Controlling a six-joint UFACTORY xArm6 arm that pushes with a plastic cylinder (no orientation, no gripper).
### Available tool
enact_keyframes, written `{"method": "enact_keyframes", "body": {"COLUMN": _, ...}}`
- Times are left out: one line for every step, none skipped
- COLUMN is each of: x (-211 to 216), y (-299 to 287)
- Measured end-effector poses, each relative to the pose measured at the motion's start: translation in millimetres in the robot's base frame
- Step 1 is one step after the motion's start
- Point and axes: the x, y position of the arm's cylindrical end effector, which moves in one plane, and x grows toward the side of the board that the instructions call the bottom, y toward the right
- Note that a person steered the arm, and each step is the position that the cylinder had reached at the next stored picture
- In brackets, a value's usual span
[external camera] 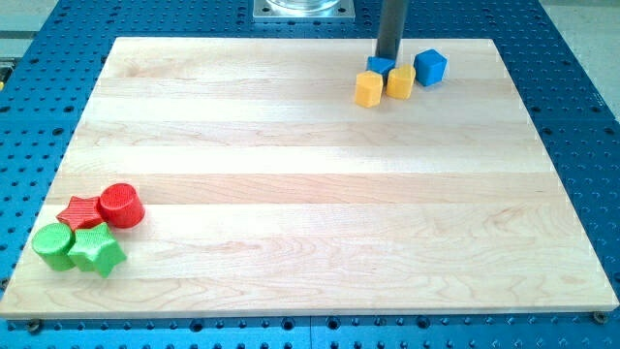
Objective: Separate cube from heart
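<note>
A blue cube (430, 67) sits near the view's top right on the wooden board (310, 194). Just left of it is a yellow block (400, 81), close to the cube or just touching it. A second yellow block (369, 88) lies further left. The yellow block next to the cube is the heart. A small blue block (379, 66) lies behind the two yellow ones, partly hidden by them. My tip (390, 59) rests at this blue block's right side, just above the yellow block next to the cube, and left of the cube.
At the view's bottom left stands a tight cluster: a red star (81, 211), a red cylinder (121, 205), a green cylinder (53, 245) and a green star (97, 251). A metal mount (303, 9) is beyond the board's top edge.
</note>
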Motion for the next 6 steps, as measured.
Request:
{"method": "enact_keyframes", "body": {"x": -15, "y": 56}}
{"method": "enact_keyframes", "body": {"x": -22, "y": 128}}
{"method": "enact_keyframes", "body": {"x": -4, "y": 135}}
{"method": "enact_keyframes", "body": {"x": -2, "y": 154}}
{"method": "enact_keyframes", "body": {"x": 3, "y": 221}}
{"method": "enact_keyframes", "body": {"x": 35, "y": 231}}
